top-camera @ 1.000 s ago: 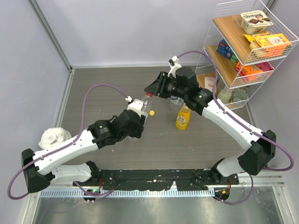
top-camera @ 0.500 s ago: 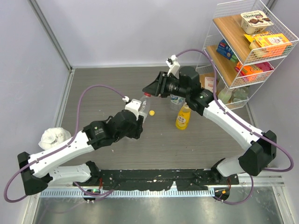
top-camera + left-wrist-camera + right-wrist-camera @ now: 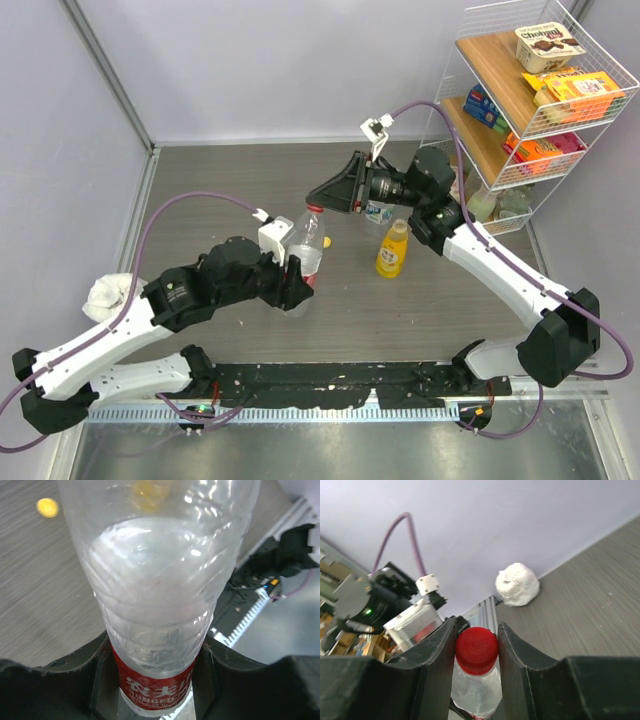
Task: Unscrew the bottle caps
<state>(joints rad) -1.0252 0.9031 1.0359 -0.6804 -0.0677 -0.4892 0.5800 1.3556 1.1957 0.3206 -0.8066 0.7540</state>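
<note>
My left gripper is shut on the lower body of the clear bottle with the red label, holding it upright; the left wrist view shows the label between my fingers. The red cap sits on the bottle's neck. My right gripper is closed around that cap, with a finger pressed on each side. The yellow-orange bottle stands to the right. A yellow cap lies loose on the table, and also shows in the left wrist view. The blue-white labelled bottle is partly hidden behind my right arm.
A wire shelf rack with food packages stands at the back right. A crumpled white cloth lies at the left by my left arm; it also shows in the right wrist view. A rail runs along the near edge.
My left arm has pulled back towards the near left, bringing the bottle more upright and into view. My right gripper has risen and turned with it and still grips the red cap.
</note>
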